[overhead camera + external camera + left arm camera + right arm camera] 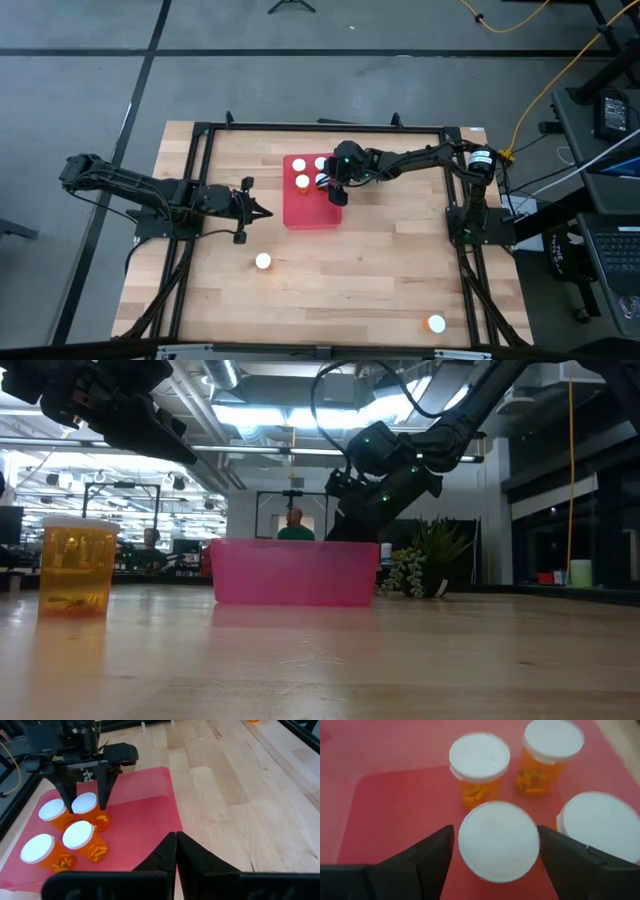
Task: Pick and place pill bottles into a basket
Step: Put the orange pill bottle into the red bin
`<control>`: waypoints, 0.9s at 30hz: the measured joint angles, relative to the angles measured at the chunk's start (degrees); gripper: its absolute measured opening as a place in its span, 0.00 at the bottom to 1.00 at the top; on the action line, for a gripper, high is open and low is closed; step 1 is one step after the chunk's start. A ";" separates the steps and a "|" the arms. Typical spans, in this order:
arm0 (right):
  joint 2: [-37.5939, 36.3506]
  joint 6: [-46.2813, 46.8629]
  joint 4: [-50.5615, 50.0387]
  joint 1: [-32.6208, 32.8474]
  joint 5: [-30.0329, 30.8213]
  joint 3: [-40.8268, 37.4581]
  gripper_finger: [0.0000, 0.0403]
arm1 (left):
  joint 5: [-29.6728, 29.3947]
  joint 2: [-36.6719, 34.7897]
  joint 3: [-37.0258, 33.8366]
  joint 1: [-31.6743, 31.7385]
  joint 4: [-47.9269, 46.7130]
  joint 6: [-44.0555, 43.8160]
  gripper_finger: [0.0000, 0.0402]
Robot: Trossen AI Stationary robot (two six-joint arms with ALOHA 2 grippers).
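The basket (300, 212) is a red-pink tray in the middle of the table, and several orange pill bottles with white caps stand upright on its floor. My right gripper (497, 842) reaches into it from the right, slanting down. It is open, with one finger on each side of the nearest bottle (498, 840), whose base is on the tray. My left gripper (176, 837) hangs shut just left of the basket, above the table and holding nothing. Two more bottles stand on the wood, one near the middle front (263, 262) and one at the front right (436, 324).
A black frame (200, 128) runs round the table's edges. Bare wood lies in front of the basket (295, 572). In the low view a small green plant (425, 565) shows behind the basket, and a person stands far off in the room.
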 joint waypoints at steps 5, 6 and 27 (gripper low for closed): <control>-0.62 -0.26 -0.55 0.00 0.30 0.00 0.71 | 0.02 0.00 0.00 -0.02 0.00 -0.02 0.01; -0.81 -0.22 -0.80 0.00 0.30 0.00 0.71 | 0.05 0.00 0.00 0.00 0.00 -0.02 0.01; -7.13 -2.72 -0.13 0.99 0.38 0.02 0.71 | 0.17 0.00 0.00 0.00 -0.02 -0.02 0.02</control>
